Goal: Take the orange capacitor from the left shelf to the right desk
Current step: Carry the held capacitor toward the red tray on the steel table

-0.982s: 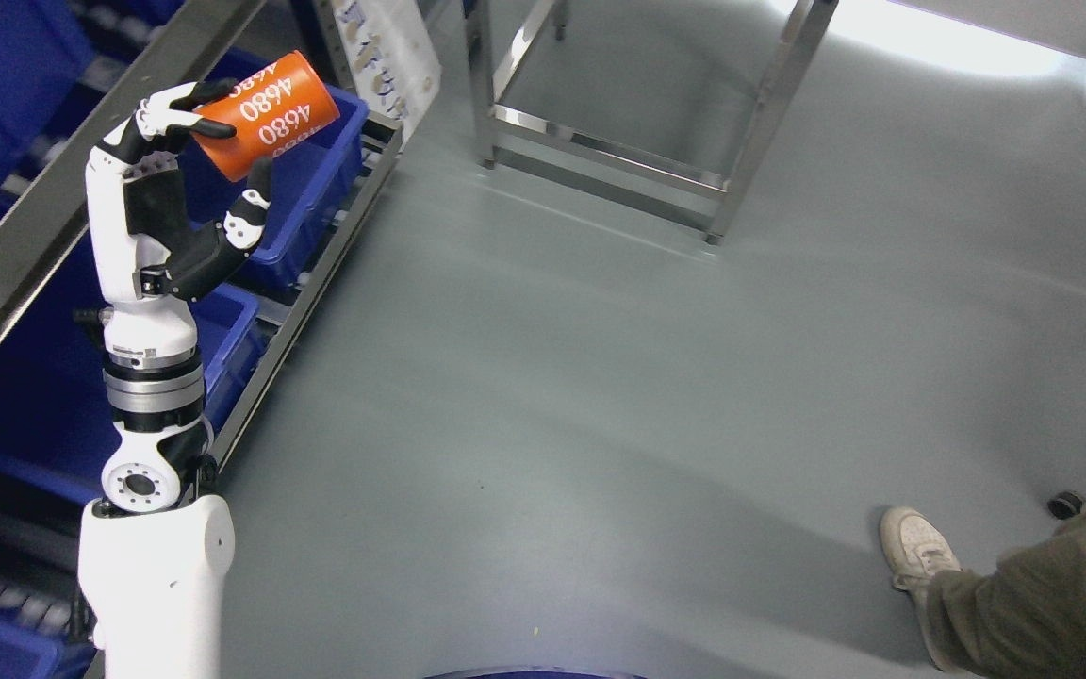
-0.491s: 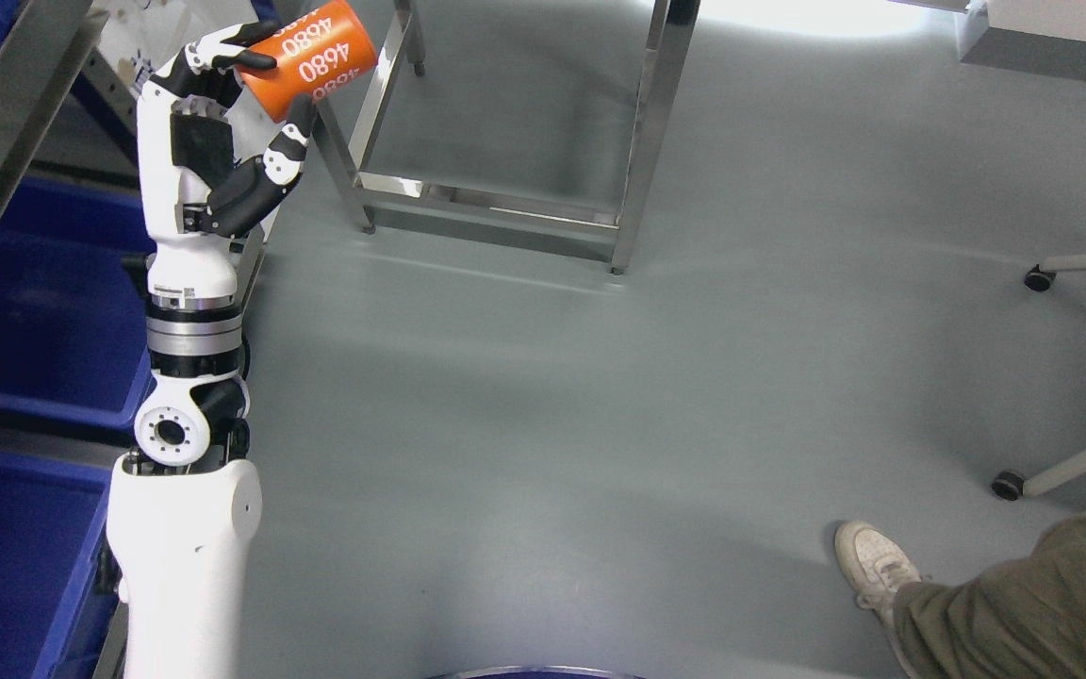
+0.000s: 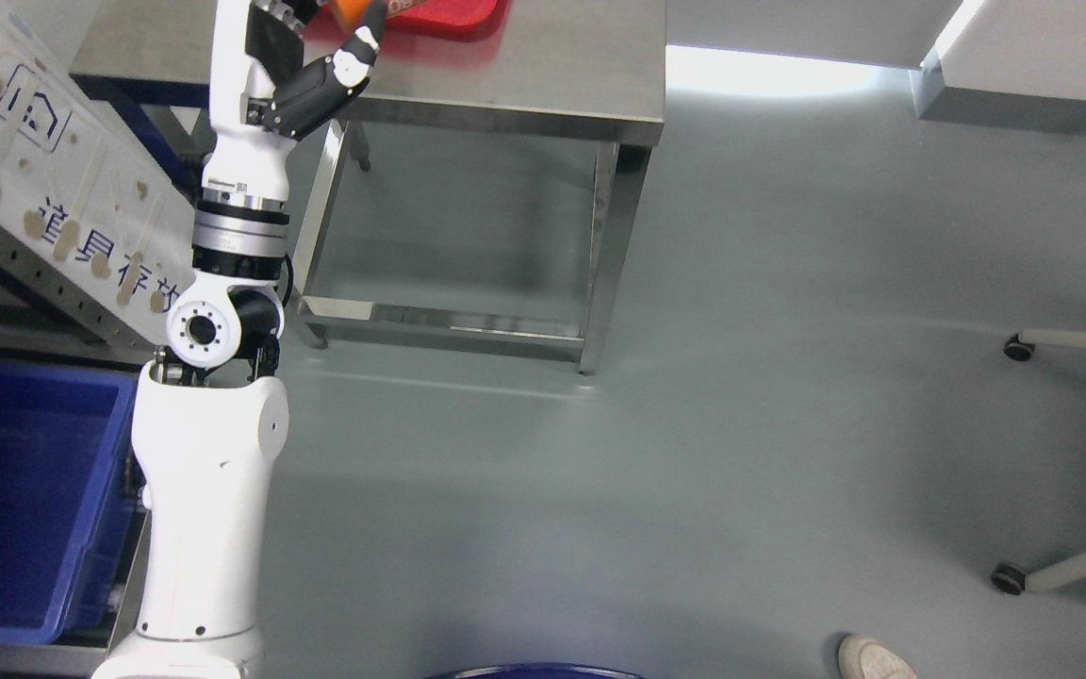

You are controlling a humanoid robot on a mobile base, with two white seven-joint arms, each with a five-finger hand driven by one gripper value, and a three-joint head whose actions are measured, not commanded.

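Left hand (image 3: 303,47), raised at the 11 o'clock edge of the head view and partly cut off by the top of the frame. Its fingers are curled about the orange capacitor (image 3: 350,9), of which only a sliver shows at the upper border; the long axis of the part cannot be told from so little. The right arm is out of view, so the left hand alone carries the part.

Just past the hand, toward 12 o'clock, lies the steel desk (image 3: 543,66), and on it, touching the top border, a red tray (image 3: 449,17). The capacitor hangs at the tray's near left corner, over or just beside it; which cannot be settled. The desk's near edge runs below the thumb, and bare steel lies open toward 1 o'clock.

At 9 o'clock a shelf placard (image 3: 81,217), at 8 o'clock a blue bin (image 3: 24,490). A person's shoe (image 3: 873,657) shows at 5 o'clock, well apart.
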